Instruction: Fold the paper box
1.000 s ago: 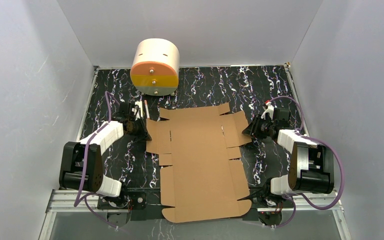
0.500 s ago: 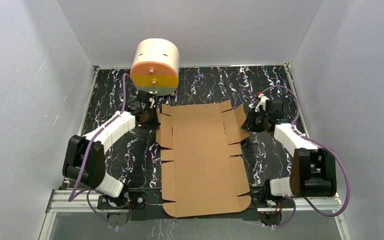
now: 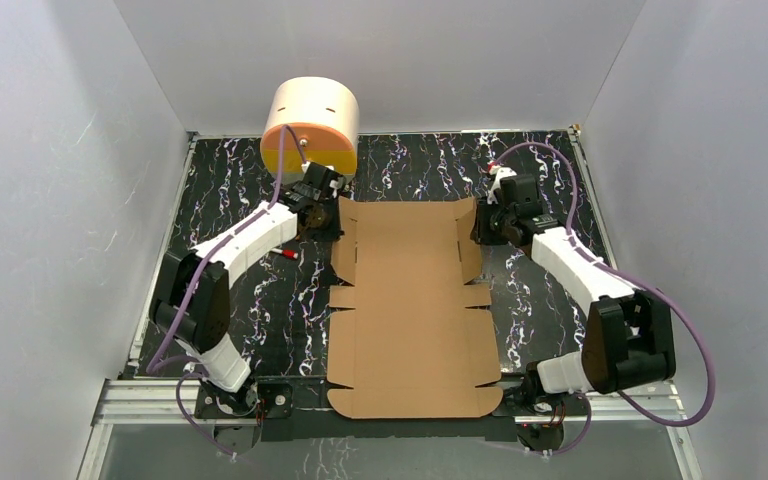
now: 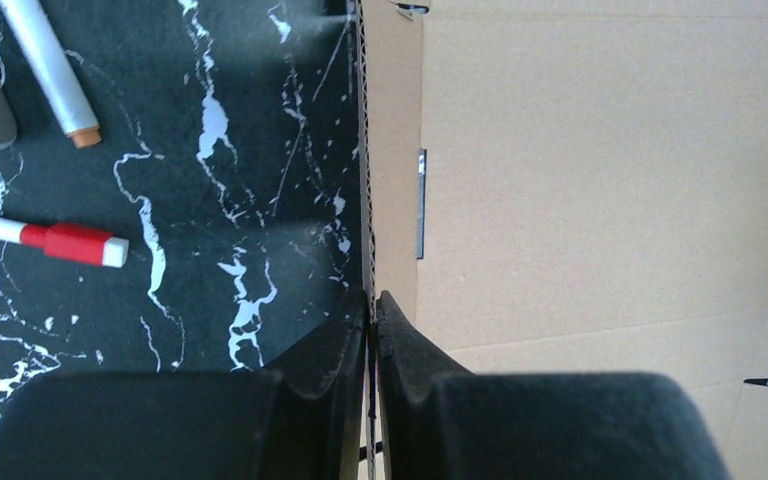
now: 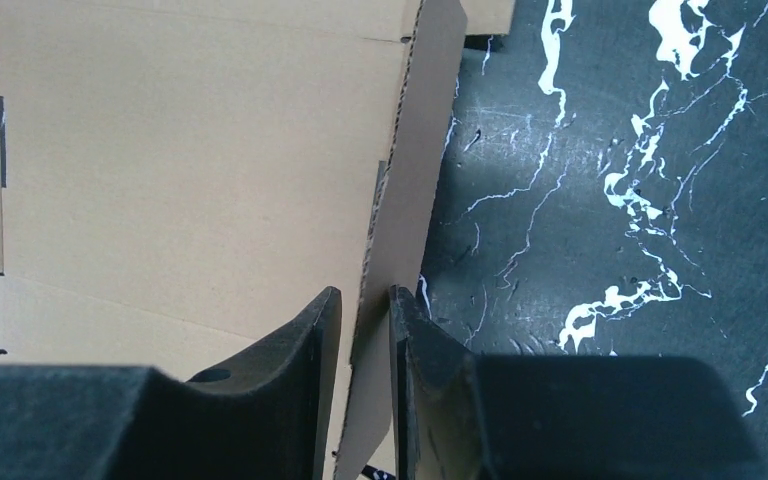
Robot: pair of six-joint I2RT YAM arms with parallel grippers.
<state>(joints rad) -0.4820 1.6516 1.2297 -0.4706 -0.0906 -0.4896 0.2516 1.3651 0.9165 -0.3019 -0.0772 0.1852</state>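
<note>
- The left gripper is clenched on the paper box left flap, with the cream cylinder close behind.
- The right gripper straddles the right flap (pressing or not, I cannot tell).
- A red-capped marker lies near on the table.

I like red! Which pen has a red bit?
The sideways pen, white with a red band near its end. The other pen has only an orange tip.
</note>
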